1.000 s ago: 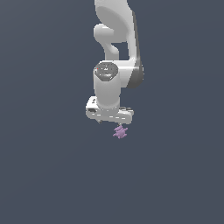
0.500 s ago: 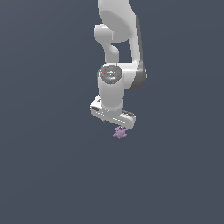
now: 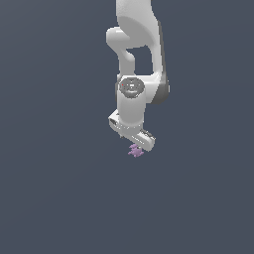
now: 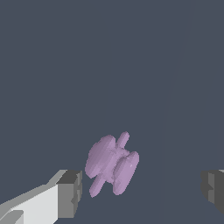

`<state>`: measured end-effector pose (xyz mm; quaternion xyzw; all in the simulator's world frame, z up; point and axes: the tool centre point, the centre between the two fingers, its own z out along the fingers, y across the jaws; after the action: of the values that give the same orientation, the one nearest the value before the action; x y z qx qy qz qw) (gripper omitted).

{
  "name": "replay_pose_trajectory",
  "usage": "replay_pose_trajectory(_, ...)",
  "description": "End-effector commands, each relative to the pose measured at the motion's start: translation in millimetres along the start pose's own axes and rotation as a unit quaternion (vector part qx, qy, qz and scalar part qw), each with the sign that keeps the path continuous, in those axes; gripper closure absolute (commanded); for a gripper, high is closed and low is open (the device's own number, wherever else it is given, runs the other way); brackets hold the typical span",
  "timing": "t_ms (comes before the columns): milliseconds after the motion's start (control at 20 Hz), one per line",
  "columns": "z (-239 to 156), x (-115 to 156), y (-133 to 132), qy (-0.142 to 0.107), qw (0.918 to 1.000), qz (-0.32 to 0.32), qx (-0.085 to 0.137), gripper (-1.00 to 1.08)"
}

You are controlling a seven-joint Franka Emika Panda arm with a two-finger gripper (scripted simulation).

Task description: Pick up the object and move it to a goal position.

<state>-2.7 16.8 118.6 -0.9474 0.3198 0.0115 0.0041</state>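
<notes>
Object (image 4: 112, 168), a small light-purple lump of two fat lobes on a thin spindle with stubby ends, sits between the spread-apart fingers of the white gripper (image 4: 142, 188), nearer one dark fingertip (image 4: 70, 192), untouched.

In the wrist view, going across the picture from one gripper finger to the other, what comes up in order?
One gripper fingertip → the light-purple spiky object, nearer this finger and apart from it → a wide stretch of bare grey surface → the other fingertip.
</notes>
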Motion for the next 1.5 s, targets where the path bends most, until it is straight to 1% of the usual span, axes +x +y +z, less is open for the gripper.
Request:
replay_pose_trajectory(0,3,-2,-3,0.001,0.9995,0.032,0.000,-0.92)
replay_pose_trajectory(200,8,-6,-6,0.003,0.9967,0.081,0.000,-0.92)
replay_pose_trajectory(400,12,-10,-10,0.005,0.9914,0.131,0.001,-0.92)
replay_pose_trajectory(850,21,-18,-17,0.009,0.9730,0.231,0.002,-0.92)
replay_pose_trajectory(1150,25,-21,-20,0.011,0.9625,0.271,0.003,-0.92)
replay_pose_trajectory(1450,26,-22,-21,0.012,0.9571,0.289,0.003,-0.92)
